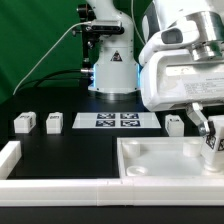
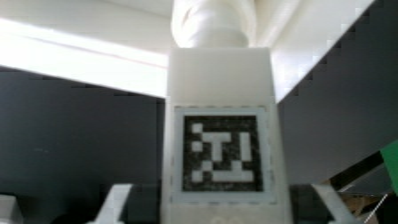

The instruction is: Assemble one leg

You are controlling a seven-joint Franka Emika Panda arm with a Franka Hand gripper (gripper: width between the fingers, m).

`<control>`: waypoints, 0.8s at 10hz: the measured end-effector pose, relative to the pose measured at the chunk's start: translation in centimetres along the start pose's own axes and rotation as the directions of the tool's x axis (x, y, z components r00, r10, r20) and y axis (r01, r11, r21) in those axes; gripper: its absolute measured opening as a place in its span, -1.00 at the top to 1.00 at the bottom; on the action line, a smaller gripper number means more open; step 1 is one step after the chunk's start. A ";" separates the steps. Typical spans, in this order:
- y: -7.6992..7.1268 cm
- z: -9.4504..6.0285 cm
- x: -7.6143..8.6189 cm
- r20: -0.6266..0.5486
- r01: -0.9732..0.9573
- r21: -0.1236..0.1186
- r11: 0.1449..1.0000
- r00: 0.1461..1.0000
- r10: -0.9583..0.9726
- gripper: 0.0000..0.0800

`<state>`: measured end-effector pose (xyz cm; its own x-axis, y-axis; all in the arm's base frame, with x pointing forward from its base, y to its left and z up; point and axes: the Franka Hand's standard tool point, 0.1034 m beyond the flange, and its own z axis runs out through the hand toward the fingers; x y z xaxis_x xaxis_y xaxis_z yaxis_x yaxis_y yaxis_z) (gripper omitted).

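My gripper [image 1: 212, 138] is shut on one leg [image 1: 212, 144], a small white block with a black-and-white tag, and holds it over the near right corner of the white tray-like tabletop [image 1: 150, 165]. In the wrist view the leg [image 2: 222, 110] fills the middle, tag facing the camera, between the two fingers [image 2: 125, 200] of the gripper [image 2: 222, 208]. Its narrower far end points at the white tabletop [image 2: 71, 45]. Three more legs lie on the black table: two at the exterior view's left [image 1: 24, 122] [image 1: 54, 122] and one [image 1: 174, 124] behind the tabletop.
The marker board [image 1: 118, 121] lies flat at the table's middle, in front of the arm's base [image 1: 112, 75]. A white L-shaped rail [image 1: 12, 160] runs along the front and left edges. A green curtain hangs behind.
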<state>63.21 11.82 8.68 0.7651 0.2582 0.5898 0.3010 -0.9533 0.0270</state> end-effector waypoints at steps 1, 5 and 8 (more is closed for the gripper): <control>-0.1 0.2 -0.3 -0.001 0.000 0.000 1.000 1.000 0.000 0.26; -0.3 0.4 -0.8 -0.012 0.000 -0.002 1.000 1.000 0.000 0.26; -0.3 0.4 -0.8 -0.007 0.000 0.000 1.000 1.000 0.000 0.26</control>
<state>62.74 12.00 7.86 0.7611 0.2573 0.5953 0.3011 -0.9532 0.0271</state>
